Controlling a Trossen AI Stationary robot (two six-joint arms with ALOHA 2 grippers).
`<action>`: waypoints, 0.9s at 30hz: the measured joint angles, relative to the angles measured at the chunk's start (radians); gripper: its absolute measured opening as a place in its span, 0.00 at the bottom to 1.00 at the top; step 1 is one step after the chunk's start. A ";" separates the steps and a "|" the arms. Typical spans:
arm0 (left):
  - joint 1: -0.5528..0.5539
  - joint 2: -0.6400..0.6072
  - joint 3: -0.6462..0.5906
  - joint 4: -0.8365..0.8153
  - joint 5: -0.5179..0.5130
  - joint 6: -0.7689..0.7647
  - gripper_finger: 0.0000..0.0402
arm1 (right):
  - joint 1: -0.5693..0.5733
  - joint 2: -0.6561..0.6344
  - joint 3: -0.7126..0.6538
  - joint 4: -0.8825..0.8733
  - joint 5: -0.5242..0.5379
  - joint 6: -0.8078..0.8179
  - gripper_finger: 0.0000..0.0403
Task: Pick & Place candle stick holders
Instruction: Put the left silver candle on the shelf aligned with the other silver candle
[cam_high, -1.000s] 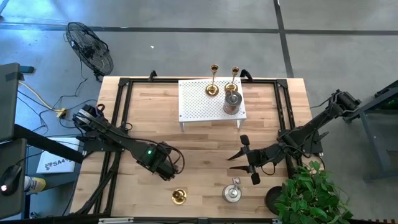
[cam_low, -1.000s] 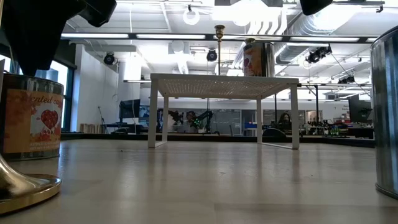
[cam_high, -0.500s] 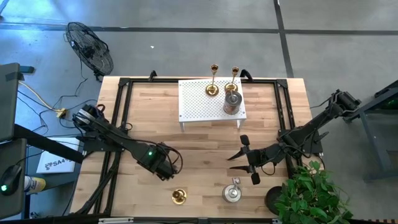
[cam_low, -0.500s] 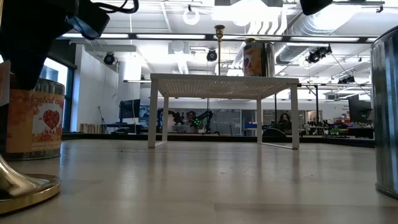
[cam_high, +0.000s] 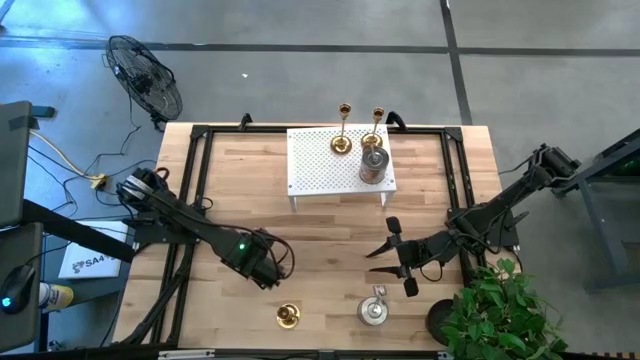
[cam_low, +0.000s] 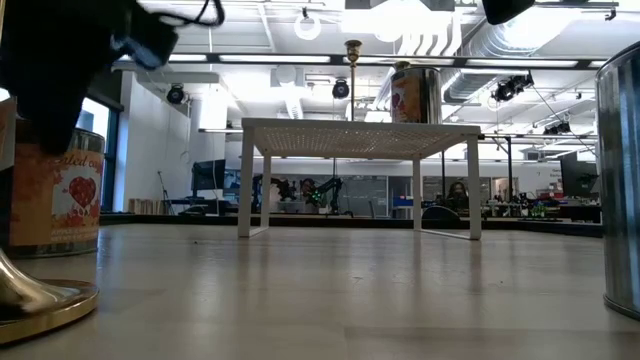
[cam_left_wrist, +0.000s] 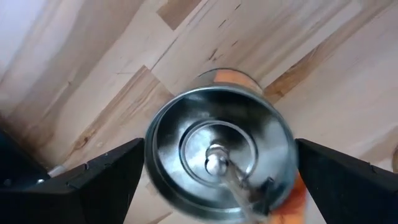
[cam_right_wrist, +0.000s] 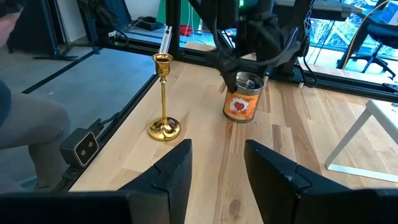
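One cup holder (cam_left_wrist: 219, 158) stands upright lower-left of centre in the high view | left gripper (cam_left_wrist: 217, 163) directly above, fingers spread either side, not clamped | right gripper (cam_high: 392, 258) open, idle lower right.

Bright, even light falls on the pale wooden worktop (cam_high: 330, 240). Ceiling lamps flare white in the low view. Nearest objects blur there, and the shiny silver cup-like holder (cam_left_wrist: 219, 158) smears slightly.
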 joint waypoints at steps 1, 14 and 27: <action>0.000 0.000 -0.017 0.016 0.007 0.000 0.99 | 0.000 0.000 0.000 0.000 0.000 0.000 0.35; 0.000 0.000 -0.083 0.130 0.018 0.004 0.87 | 0.000 0.000 0.000 0.000 0.000 0.000 0.35; 0.000 0.000 -0.083 0.155 0.012 -0.002 0.87 | 0.000 0.000 0.000 0.000 0.000 0.000 0.35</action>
